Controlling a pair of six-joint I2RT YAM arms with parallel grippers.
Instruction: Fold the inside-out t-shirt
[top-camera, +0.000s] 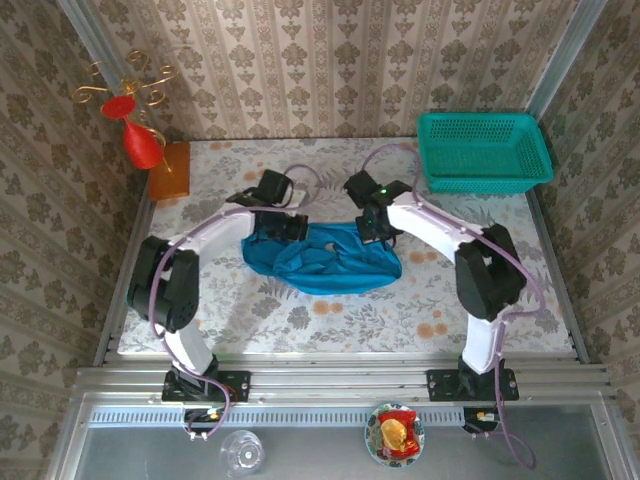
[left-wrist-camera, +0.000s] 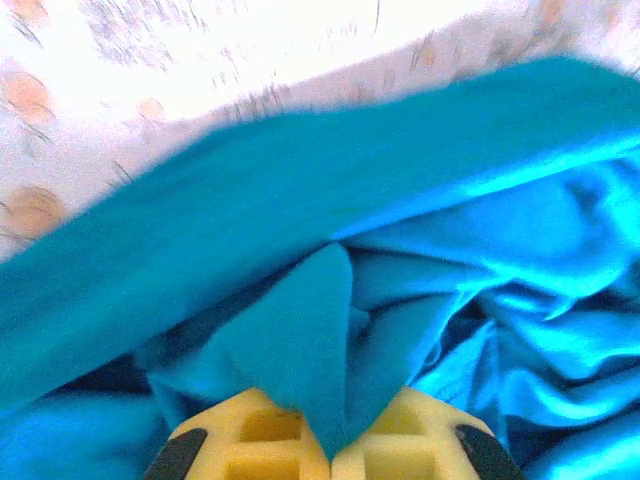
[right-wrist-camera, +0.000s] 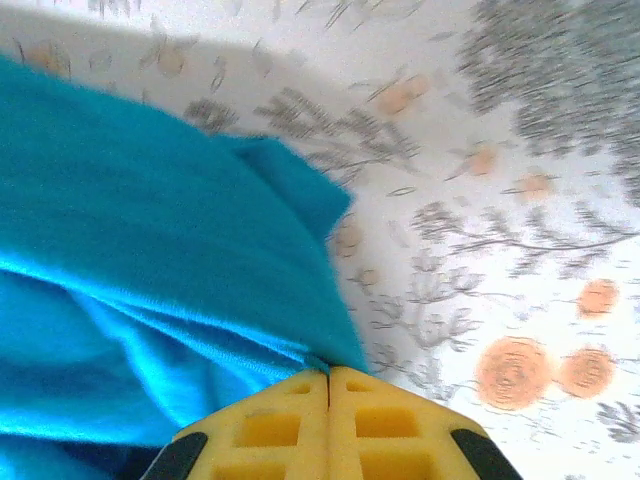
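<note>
Floral-patterned table (top-camera: 330, 312): blue t-shirt (top-camera: 320, 260) bunched at its middle between the two arms, well apart from the teal basket (top-camera: 483, 150). Left gripper (left-wrist-camera: 330, 452) closed with a fold of cloth pinched between its jaws; right gripper (right-wrist-camera: 328, 390) closed on the shirt's edge at the other end. Step in hand, by judgement: first grasp; next move calls for lifting and drawing both ends apart to spread the shirt flat.
</note>
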